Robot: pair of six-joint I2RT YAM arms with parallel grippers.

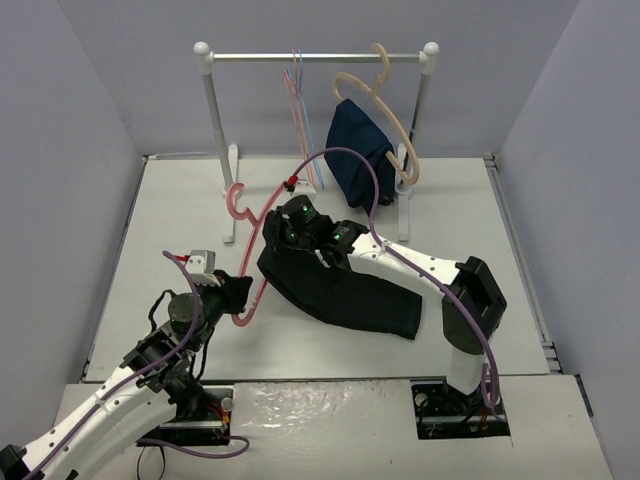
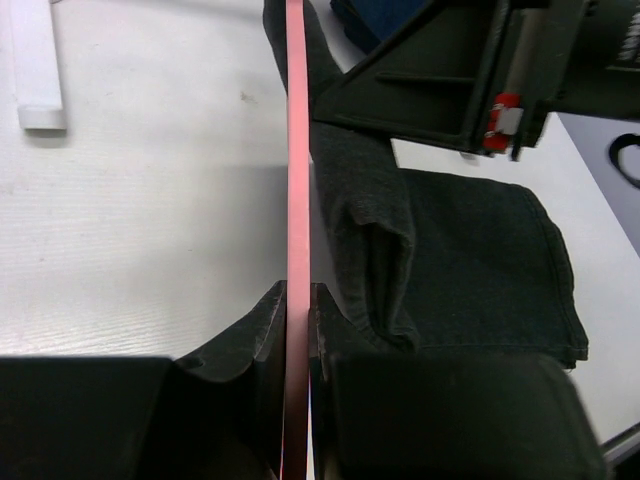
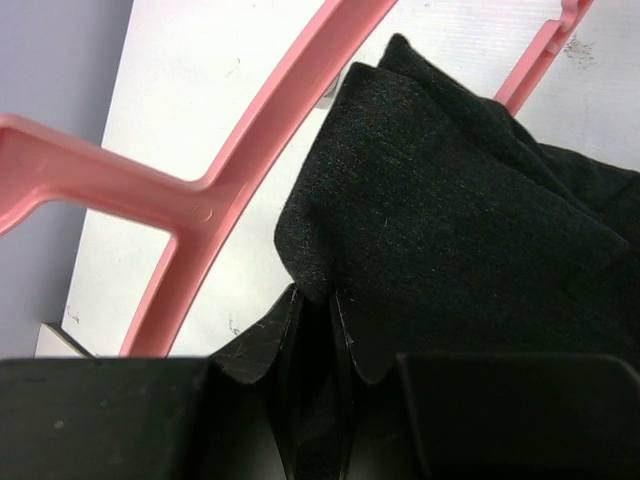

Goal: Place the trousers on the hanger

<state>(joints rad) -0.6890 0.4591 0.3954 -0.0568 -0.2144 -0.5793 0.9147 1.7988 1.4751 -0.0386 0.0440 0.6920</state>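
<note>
Clamping the hanger in our left gripper, we are pinching the trousers, lying rightward, in our right gripper.

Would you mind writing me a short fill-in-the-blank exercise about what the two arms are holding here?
1. The left gripper is shut on the ____ hanger.
2. The right gripper is shut on the ____ trousers.
3. The navy garment hangs from the rail, while the trousers lie on the ____.
Missing words: pink; black; table.
</note>
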